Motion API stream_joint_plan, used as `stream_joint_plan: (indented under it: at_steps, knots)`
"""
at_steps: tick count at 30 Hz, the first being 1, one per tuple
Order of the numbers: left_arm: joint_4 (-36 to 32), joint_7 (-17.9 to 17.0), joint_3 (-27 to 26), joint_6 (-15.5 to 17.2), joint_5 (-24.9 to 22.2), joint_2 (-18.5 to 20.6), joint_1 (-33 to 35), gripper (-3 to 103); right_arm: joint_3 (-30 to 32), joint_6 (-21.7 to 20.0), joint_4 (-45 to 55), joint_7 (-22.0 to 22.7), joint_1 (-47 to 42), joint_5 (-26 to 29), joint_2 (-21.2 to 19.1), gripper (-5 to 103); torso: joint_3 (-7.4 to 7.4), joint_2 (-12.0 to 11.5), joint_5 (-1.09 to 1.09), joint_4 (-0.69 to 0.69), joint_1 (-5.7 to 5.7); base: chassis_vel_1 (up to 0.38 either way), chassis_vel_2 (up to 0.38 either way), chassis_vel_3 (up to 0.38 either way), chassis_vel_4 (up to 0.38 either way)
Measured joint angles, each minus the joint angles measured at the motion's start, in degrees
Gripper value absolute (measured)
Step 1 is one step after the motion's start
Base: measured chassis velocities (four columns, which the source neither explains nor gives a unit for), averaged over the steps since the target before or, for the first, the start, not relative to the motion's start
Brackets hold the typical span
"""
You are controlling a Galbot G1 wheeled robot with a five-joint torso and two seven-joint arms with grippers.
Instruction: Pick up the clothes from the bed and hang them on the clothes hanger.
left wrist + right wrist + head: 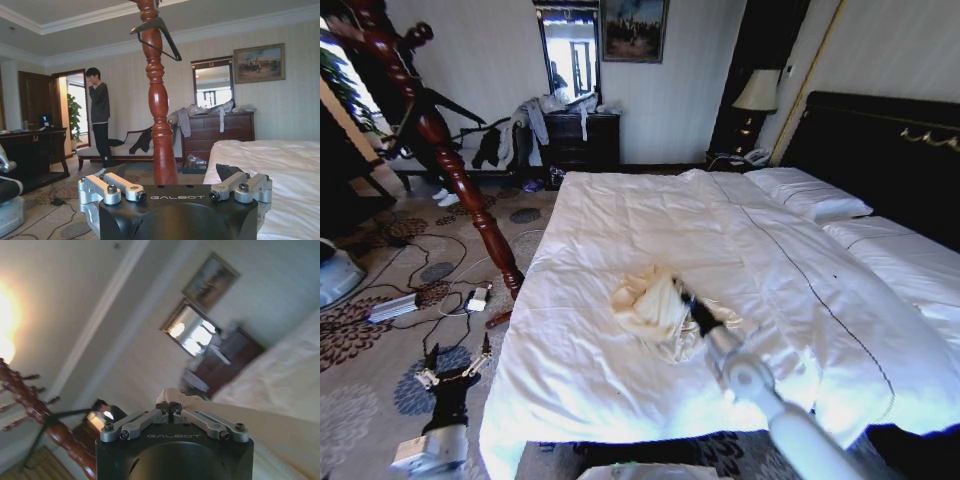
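The clothes [650,312], a crumpled cream shirt, lie on the white duvet of the bed [620,215] near its foot. My right gripper [682,295] reaches in over the near side of the bed and is shut on the shirt. In the right wrist view its fingertips [169,406] press together with cream cloth [176,395] pinched at their tips. My left gripper [455,368] hangs low beside the bed's left side, open and empty [172,172], facing the coat stand. The black clothes hanger [149,25] hangs high on that stand.
The red-brown wooden coat stand [455,165] rises from the carpet left of the bed. Cables and small devices [395,305] litter the floor there. A dark dresser [582,138] draped with garments stands at the far wall. The black headboard [880,150] is on the right.
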Motion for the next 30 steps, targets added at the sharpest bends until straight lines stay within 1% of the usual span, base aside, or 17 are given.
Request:
stream_joint_plan:
  at_steps: [2, 4, 7, 8, 12, 13, 14, 15, 17, 18, 21, 23, 25, 27, 28, 29, 30]
  knots:
    - [0.44, -0.05, -0.28, 0.0, 0.0, -0.17, -0.1, 100, -3.25, 0.01, -2.49, 0.16, 5.34, 0.97, 0.29, 0, 0.0, 0.0, 0.0, 0.0, 0.0, 0.0, 0.0, 0.0, 0.0]
    - [0.61, -0.07, -0.38, 0.01, 0.0, -0.2, -0.14, 100, -4.41, 0.01, -3.25, 0.24, 6.74, 1.02, 0.65, 0, 0.0, 0.0, 0.01, -0.01, 0.0, 0.0, 0.0, 0.0, 0.0]
    - [1.38, -0.19, -1.13, 0.2, -0.28, -0.36, -0.52, 100, -12.31, 0.03, -8.44, 1.16, 14.39, 0.05, 4.12, 0, 0.0, 0.0, -0.01, -0.01, 0.0, 0.0, 0.0, 0.0, 0.0]
    - [1.38, -0.19, -1.13, 0.2, -0.28, -0.36, -0.52, 100, -12.31, 0.03, -8.44, 1.16, 14.39, 0.05, 4.12, 0, 0.0, 0.0, -0.01, -0.01, 0.0, 0.0, 0.0, 0.0, 0.0]
    - [2.57, -0.29, -1.86, 0.87, -0.72, -0.44, -1.21, 100, -23.64, -0.51, -14.49, 3.9, 20.78, -4.08, 15.04, 0, 0.01, -0.01, 0.0, 0.04, 0.01, 0.0, 0.0, 0.0, 0.0]
    - [2.57, -0.29, -1.86, 0.87, -0.72, -0.44, -1.21, 100, -23.64, -0.51, -14.49, 3.9, 20.78, -4.08, 15.04, 0, 0.01, -0.01, 0.0, 0.04, 0.01, 0.0, 0.0, 0.0, 0.0]
    - [2.81, -0.35, -1.96, 0.92, -0.77, -0.5, -1.3, 100, -25.29, -1.26, -15.38, 5.22, 21.26, -5.51, 17.48, 0, 0.0, 0.0, -0.01, 0.04, 0.01, 0.0, 0.0, 0.0, 0.0]
    - [2.95, -0.36, -1.99, 0.95, -0.78, -0.53, -1.35, 100, -26.72, -2.57, -16.14, 7.12, 21.56, -7.26, 19.03, 0, 0.0, 0.0, -0.01, 0.05, 0.01, 0.0, 0.0, 0.0, 0.0]
    - [3.29, -0.36, -2.01, 0.96, -0.76, -0.59, -1.41, 100, -29.27, -7.57, -17.41, 12.97, 21.68, -12.03, 21.7, -3, 0.0, 0.0, -0.01, 0.0, 0.0, 0.0, 0.0, 0.0, 0.0]
    - [3.29, -0.36, -2.01, 0.96, -0.76, -0.59, -1.41, 100, -29.27, -7.57, -17.41, 12.97, 21.68, -12.03, 21.7, -3, 0.0, 0.0, -0.01, 0.0, 0.0, 0.0, 0.0, 0.0, 0.0]
    - [3.39, -0.36, -1.48, 0.96, -0.18, -0.74, -1.48, 100, -32.48, -22.63, -16.72, 27.47, 21.38, -20.91, 22.31, 12, 0.0, 0.0, 0.0, -0.01, 0.0, 0.0, 0.0, 0.0, 0.0]
    - [3.38, -0.36, -0.88, 0.94, 0.36, -0.91, -1.52, 100, -33.1, -28.44, -14.54, 32.76, 20.5, -21.56, 21.6, 23, 0.0, 0.0, 0.0, -0.01, 0.0, 0.0, 0.0, 0.0, 0.0]
    - [3.38, -0.35, -0.59, 0.92, 0.62, -0.94, -1.54, 100, -33.1, -29.81, -13.64, 33.84, 19.96, -21.51, 21.22, 23, 0.0, 0.01, 0.0, -0.02, 0.0, 0.0, 0.0, 0.0, 0.0]
    - [3.76, -0.29, 0.34, 0.87, 1.16, -0.95, -1.75, 100, -31.99, -30.45, -11.24, 34.23, 18.53, -21.3, 19.86, 33, 0.0, 0.01, 0.02, -0.01, -0.01, 0.0, 0.0, 0.0, 0.0]
    - [3.95, -0.2, 0.89, 0.99, 1.12, -0.8, -1.96, 100, -31.0, -28.95, -10.35, 33.01, 17.86, -21.24, 19.17, 39, 0.0, 0.0, 0.01, 0.0, -0.01, 0.0, 0.0, 0.0, 0.0]
    - [3.95, -0.2, 0.89, 0.99, 1.12, -0.8, -1.96, 100, -31.0, -28.95, -10.35, 33.01, 17.86, -21.24, 19.17, 39, 0.0, 0.0, 0.01, 0.0, -0.01, 0.0, 0.0, 0.0, 0.0]
    - [4.16, -0.01, 1.45, 1.2, 0.91, -0.56, -2.25, 100, -30.09, -26.49, -9.67, 31.18, 17.19, -21.31, 18.54, 44, 0.0, 0.01, 0.02, -0.01, -0.01, 0.0, 0.0, 0.0, 0.0]
